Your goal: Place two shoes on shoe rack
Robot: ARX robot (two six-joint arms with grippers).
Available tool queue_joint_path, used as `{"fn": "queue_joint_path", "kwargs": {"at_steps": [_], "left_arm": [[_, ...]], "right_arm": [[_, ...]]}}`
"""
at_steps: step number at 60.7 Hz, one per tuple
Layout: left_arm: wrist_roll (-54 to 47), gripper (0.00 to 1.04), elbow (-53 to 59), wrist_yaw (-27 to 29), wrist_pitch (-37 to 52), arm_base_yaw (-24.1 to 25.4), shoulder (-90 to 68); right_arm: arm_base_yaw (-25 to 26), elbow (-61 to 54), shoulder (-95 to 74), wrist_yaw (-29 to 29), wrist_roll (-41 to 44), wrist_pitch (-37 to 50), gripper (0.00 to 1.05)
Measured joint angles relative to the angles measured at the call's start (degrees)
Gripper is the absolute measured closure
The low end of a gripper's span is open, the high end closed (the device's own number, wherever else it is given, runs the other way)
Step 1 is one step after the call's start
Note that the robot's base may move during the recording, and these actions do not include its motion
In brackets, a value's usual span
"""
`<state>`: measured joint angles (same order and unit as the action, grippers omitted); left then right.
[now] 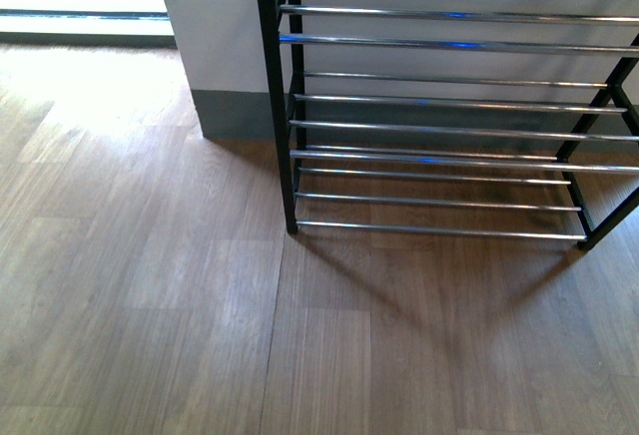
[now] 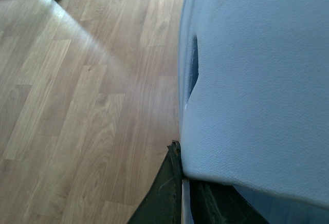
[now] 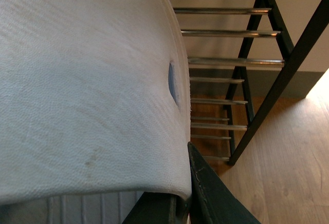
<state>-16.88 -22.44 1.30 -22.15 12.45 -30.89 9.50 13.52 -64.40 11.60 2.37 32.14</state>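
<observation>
Looking straight ahead at the shoe rack [image 1: 439, 106], parked on the wood floor [image 1: 150, 305] over at the far right, just in front of a white wall [image 1: 210, 26] with grey skirting [image 1: 235, 114]. Can count several tiers of shiny chrome bars [image 1: 449, 46] slung between black side frames [image 1: 270, 86]. Getting a lot of bright glare off the floor at the far left.

Over on the left wrist view: holding one shoe [image 2: 257, 80] in the left pincer [image 2: 187, 178], squeezed narrow on the edge of the wide white upper. Can see dark fingers [image 2: 159, 203] on both sides of that edge. Mostly just staring at the pebbly top side, raised above the floor planks.

Same deal on the right wrist view: gripping the other shoe [image 3: 77, 90] with the right pincer [image 3: 177, 193], clamped down on the white upper, top side toward the camera. Can spot a bit of ribbed footbed at the edges of the frame. Also catching the rack's bars and a black frame just past this shoe, so near the rack but apart from it, not resting on any tier.
</observation>
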Motion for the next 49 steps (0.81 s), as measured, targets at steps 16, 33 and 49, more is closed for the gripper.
{"fn": "queue_joint_path", "kwargs": {"at_steps": [16, 33, 49], "left_arm": [[0.0, 1.03, 0.0, 0.0, 0.0, 0.0, -0.2], [0.0, 1.03, 0.1, 0.0, 0.0, 0.0, -0.2], [0.0, 1.03, 0.1, 0.0, 0.0, 0.0, -0.2]], "right_arm": [[0.0, 0.0, -0.1, 0.0, 0.0, 0.0, 1.03], [0.0, 0.0, -0.1, -0.2, 0.0, 0.0, 1.03], [0.0, -0.1, -0.1, -0.3, 0.2, -0.1, 1.03]]}}
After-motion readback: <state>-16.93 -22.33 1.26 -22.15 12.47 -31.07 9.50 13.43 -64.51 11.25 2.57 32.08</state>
